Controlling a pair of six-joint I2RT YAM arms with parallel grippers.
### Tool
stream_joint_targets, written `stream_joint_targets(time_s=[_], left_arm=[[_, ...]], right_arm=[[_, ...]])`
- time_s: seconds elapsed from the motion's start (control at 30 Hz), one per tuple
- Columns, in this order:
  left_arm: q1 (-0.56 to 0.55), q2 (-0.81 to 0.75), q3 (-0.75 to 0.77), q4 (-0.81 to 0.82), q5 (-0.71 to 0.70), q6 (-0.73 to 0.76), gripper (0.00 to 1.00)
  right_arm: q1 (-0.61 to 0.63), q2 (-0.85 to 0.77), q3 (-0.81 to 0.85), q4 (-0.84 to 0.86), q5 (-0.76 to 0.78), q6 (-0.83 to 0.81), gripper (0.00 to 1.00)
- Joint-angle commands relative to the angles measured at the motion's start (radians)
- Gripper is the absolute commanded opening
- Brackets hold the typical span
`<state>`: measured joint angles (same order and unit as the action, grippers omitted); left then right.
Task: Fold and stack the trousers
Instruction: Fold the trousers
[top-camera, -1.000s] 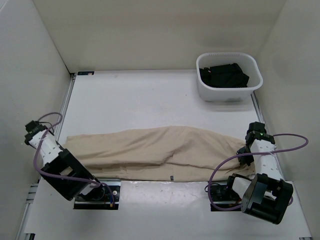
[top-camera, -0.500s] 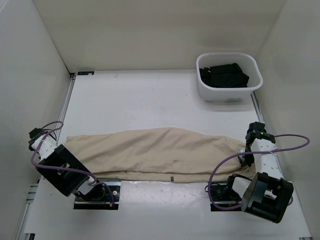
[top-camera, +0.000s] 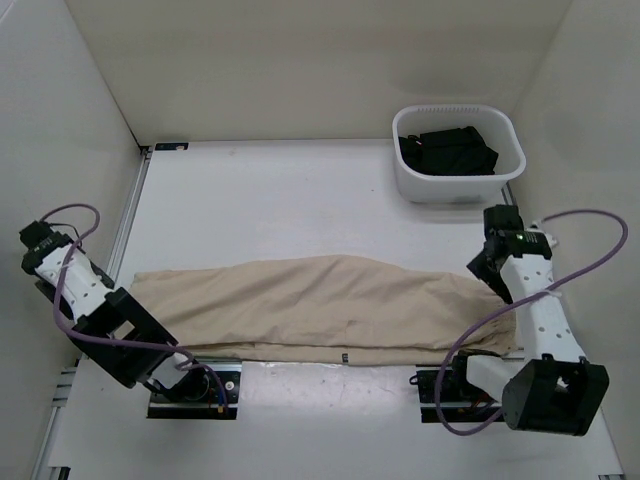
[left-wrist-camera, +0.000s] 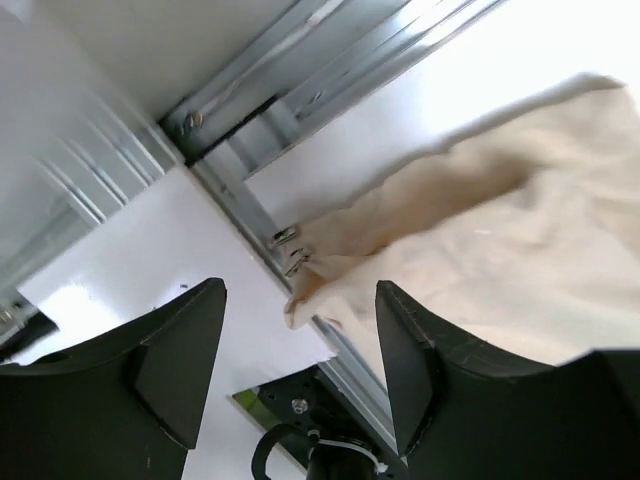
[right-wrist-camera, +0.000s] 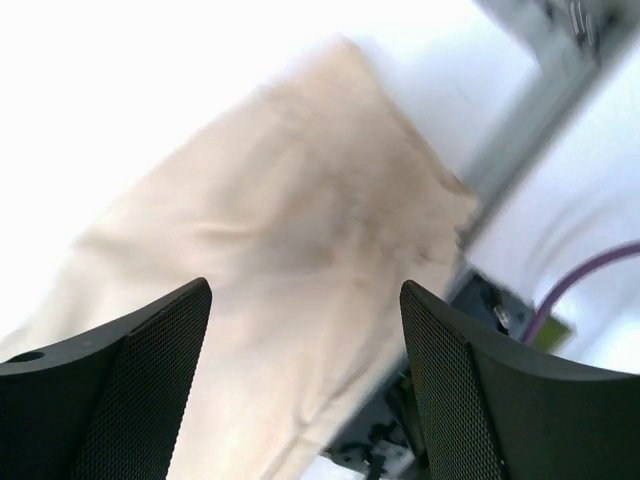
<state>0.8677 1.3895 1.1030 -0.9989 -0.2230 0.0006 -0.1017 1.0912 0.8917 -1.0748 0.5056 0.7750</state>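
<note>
The beige trousers (top-camera: 320, 310) lie in a long band across the near part of the table, a small dark label (top-camera: 344, 356) at their front edge. My left gripper (top-camera: 38, 255) hangs open, off the cloth's left end. In the left wrist view the gripper (left-wrist-camera: 300, 290) holds nothing, and the trousers' corner (left-wrist-camera: 330, 275) lies below it over a metal rail. My right gripper (top-camera: 487, 262) is open above the cloth's right end. The right wrist view shows the gripper (right-wrist-camera: 305, 290) empty, with the trousers (right-wrist-camera: 280, 200) blurred beneath.
A white tub (top-camera: 455, 110) holding dark folded clothes (top-camera: 447, 150) stands at the back right. Pale walls close in the table on three sides. Metal rails (left-wrist-camera: 250, 215) run along the left edge, and the arm mounts (top-camera: 195, 385) sit at the near edge.
Both grippers have opened and let go of the trousers' ends. The left has risen and swung left, the right has risen toward the tub. The cloth has settled flat.
</note>
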Motion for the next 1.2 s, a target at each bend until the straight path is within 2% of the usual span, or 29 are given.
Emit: stream_joint_targets(time_s=[0.0,0.13,0.23,0.27,0.3,0.4,0.43,0.57,0.73,0.93,1.0,1.13,1.17], left_arm=[[-0.074,-0.037,0.051,-0.136,0.089,-0.001,0.73],[-0.199,-0.037,-0.07,-0.145,0.115,-0.001,0.71],[-0.326,-0.037,-0.22,-0.069,0.107,-0.001,0.69],[-0.352,-0.021,-0.253,-0.035,0.084,-0.001,0.69],[-0.369,0.003,-0.279,0.006,0.061,-0.001,0.67],[-0.378,0.061,-0.312,0.146,-0.01,-0.001,0.63],[-0.378,0.103,-0.312,0.172,-0.031,-0.001,0.61],[-0.39,0.19,-0.247,0.238,0.0,-0.001,0.62],[-0.414,0.296,-0.141,0.276,0.001,-0.001,0.64],[-0.501,0.425,0.007,0.276,0.024,-0.001,0.65],[-0.521,0.448,0.026,0.254,0.024,-0.001,0.66],[-0.53,0.457,0.052,0.226,0.034,-0.001,0.69],[-0.53,0.457,0.052,0.203,0.034,-0.001,0.69]], right_arm=[[0.134,0.035,0.136,-0.06,0.131,-0.005,0.81],[0.272,0.131,0.133,-0.074,0.097,0.052,0.73],[0.295,0.167,0.019,0.031,0.007,0.113,0.5],[0.295,0.167,-0.012,0.058,-0.019,0.125,0.35],[0.284,0.179,-0.042,0.082,-0.039,0.139,0.28],[0.26,0.217,-0.123,0.179,-0.102,0.15,0.06],[0.249,0.26,-0.132,0.197,-0.119,0.133,0.03],[0.205,0.404,-0.142,0.292,-0.134,0.072,0.0],[0.105,0.574,-0.025,0.363,-0.102,0.009,0.0],[0.074,0.731,0.261,0.36,-0.082,-0.069,0.0],[0.074,0.756,0.353,0.351,-0.091,-0.109,0.0],[0.074,0.768,0.414,0.332,-0.145,-0.174,0.0],[0.074,0.759,0.432,0.316,-0.157,-0.184,0.03]])
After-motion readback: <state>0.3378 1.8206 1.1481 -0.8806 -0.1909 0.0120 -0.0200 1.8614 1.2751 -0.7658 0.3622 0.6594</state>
